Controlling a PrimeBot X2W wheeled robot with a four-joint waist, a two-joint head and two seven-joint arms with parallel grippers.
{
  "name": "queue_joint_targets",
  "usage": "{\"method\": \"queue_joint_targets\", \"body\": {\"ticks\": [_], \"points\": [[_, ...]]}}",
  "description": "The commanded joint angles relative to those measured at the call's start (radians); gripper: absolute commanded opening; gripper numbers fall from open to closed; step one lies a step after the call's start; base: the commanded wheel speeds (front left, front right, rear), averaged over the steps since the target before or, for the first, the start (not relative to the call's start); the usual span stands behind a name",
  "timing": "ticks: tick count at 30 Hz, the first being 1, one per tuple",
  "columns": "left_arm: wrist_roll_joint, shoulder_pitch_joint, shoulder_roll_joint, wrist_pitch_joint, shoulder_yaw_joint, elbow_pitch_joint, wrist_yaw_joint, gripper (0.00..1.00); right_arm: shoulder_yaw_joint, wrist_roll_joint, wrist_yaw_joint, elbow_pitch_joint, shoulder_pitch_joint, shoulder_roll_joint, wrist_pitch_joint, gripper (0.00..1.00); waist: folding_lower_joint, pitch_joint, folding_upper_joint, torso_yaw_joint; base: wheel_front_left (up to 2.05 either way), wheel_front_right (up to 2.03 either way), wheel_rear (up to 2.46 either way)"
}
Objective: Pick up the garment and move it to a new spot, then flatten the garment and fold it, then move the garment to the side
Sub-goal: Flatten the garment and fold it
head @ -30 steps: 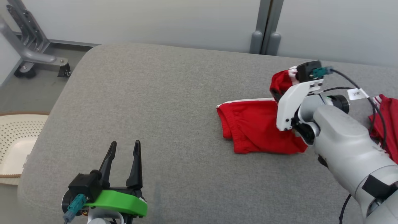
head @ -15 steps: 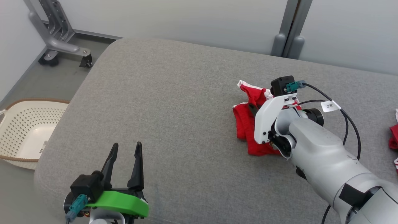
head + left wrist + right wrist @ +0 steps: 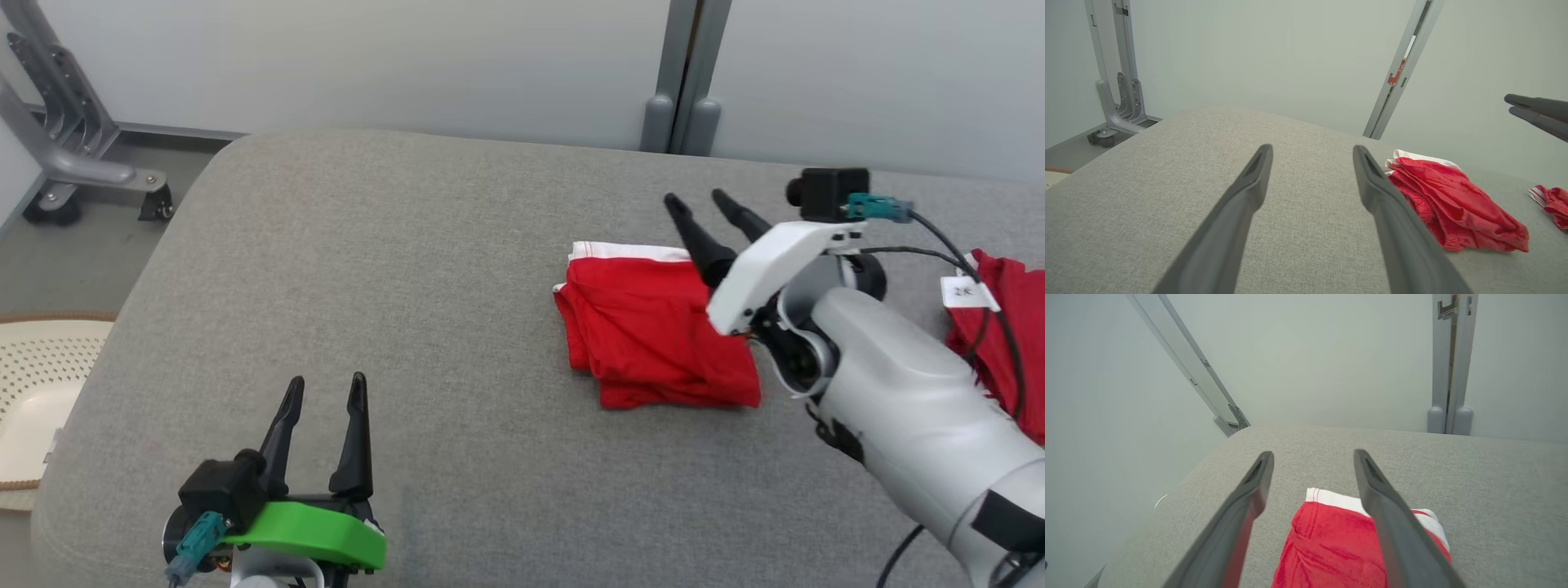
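Folded red garment (image 3: 653,335) lies on the grey pad (image 3: 408,245), 2 o'clock from our left gripper (image 3: 327,380) (jaws wide, empty). Our right gripper (image 3: 694,197) hovers over its 2 o'clock corner, spread, holding nothing. We fear a single-layer pinch unfolding it, or snagging the red cloth (image 3: 1008,310) at 3 o'clock.

Garment (image 3: 653,331) is laid on the padded surface (image 3: 408,269), at 2 o'clock from the left gripper (image 3: 326,380). A second cloth (image 3: 1027,286) is noted at its 3 o'clock, apart. A basket (image 3: 49,343) is set beside the surface's 9 o'clock edge.
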Motion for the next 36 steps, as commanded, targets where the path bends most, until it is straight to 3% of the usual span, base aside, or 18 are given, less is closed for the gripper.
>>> {"method": "queue_joint_targets", "body": {"ticks": [1,7,10,11,12,13,14,18,21,27,32,36], "points": [[0.001,0.026,0.001,-0.002,0.004,-0.004,0.001,1.00,-0.008,-0.006,-0.001,-0.012,0.031,-0.042,-0.031,1.00,0.0000,-0.019,0.0000,-0.028,0.00,0.00,0.00],[0.000,0.031,0.001,-0.002,0.006,-0.018,0.003,1.00,-0.103,-0.064,-0.001,-0.026,0.092,-0.134,-0.074,1.00,0.0000,-0.022,0.0000,-0.055,0.00,0.00,0.00],[-0.002,0.026,0.001,-0.002,0.003,-0.021,0.002,1.00,-0.184,-0.113,-0.001,-0.029,0.139,-0.133,-0.073,1.00,0.0000,-0.017,0.0000,-0.060,0.00,0.00,0.00],[-0.001,0.024,0.001,-0.002,0.002,-0.020,0.002,1.00,-0.204,-0.119,-0.001,-0.028,0.155,-0.120,-0.073,0.93,0.0000,-0.016,0.0000,-0.061,0.00,0.00,0.00],[-0.001,0.021,0.001,-0.002,0.000,-0.018,0.001,1.00,-0.222,-0.128,-0.001,-0.025,0.167,-0.106,-0.073,0.56,0.0000,-0.015,0.0000,-0.060,0.00,0.00,0.00],[-0.001,0.017,0.001,-0.002,-0.005,-0.017,0.000,1.00,-0.236,-0.125,-0.001,-0.018,0.177,-0.094,-0.073,0.33,0.0000,-0.013,0.0000,-0.058,0.00,0.00,0.00],[-0.002,0.013,0.001,-0.002,-0.009,-0.016,-0.001,1.00,-0.247,-0.109,-0.001,-0.010,0.183,-0.082,-0.073,0.00,0.0000,-0.012,0.0000,-0.055,0.00,0.00,0.00],[-0.007,-0.002,0.001,-0.002,-0.022,-0.009,-0.003,1.00,-0.312,0.025,-0.001,0.065,0.201,-0.010,0.002,0.00,0.0000,-0.003,0.0000,-0.030,0.00,0.00,0.00],[-0.016,-0.011,0.001,-0.002,-0.029,-0.003,-0.002,1.00,-0.375,0.155,-0.001,0.141,0.183,0.047,0.134,0.00,0.0000,0.008,0.0000,0.001,0.00,0.00,0.00],[-0.029,-0.025,0.001,-0.002,-0.036,-0.001,0.008,1.00,-0.450,0.294,-0.001,0.280,0.142,0.096,0.338,0.00,0.0000,0.036,0.0000,0.072,0.00,0.00,0.00],[-0.037,-0.026,0.001,-0.002,-0.034,0.003,0.008,1.00,-0.471,0.342,-0.001,0.357,0.122,0.132,0.460,0.00,0.0000,0.043,0.0000,0.117,0.00,0.00,0.00],[-0.033,-0.015,0.001,-0.002,-0.031,0.004,0.010,1.00,-0.453,0.346,-0.001,0.287,0.156,0.163,0.495,0.00,0.0000,0.037,0.0000,0.129,0.00,0.00,0.00]]}}
